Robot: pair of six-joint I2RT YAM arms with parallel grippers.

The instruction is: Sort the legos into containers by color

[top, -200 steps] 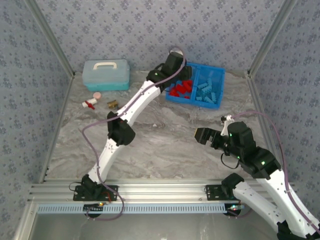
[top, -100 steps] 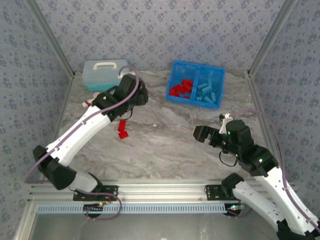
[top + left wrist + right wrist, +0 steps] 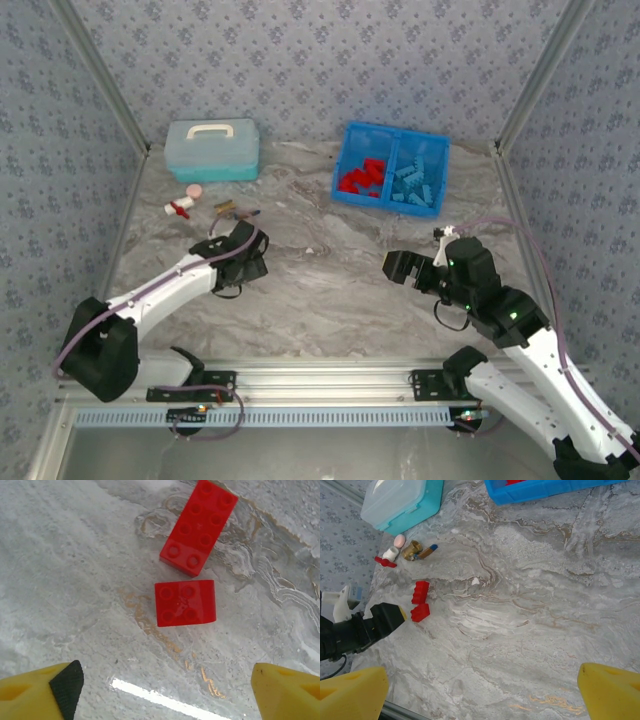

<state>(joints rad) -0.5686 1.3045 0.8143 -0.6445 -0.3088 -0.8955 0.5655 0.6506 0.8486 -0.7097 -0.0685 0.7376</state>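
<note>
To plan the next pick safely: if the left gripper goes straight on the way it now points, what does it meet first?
Probably the small red brick, lying on the table ahead of the open jaws; the longer red brick lies beyond it. Depth is unclear: it may touch the table first.

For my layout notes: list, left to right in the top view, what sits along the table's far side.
First the pale blue lidded box → red legos in the blue tray → light blue legos in its other compartment.
</note>
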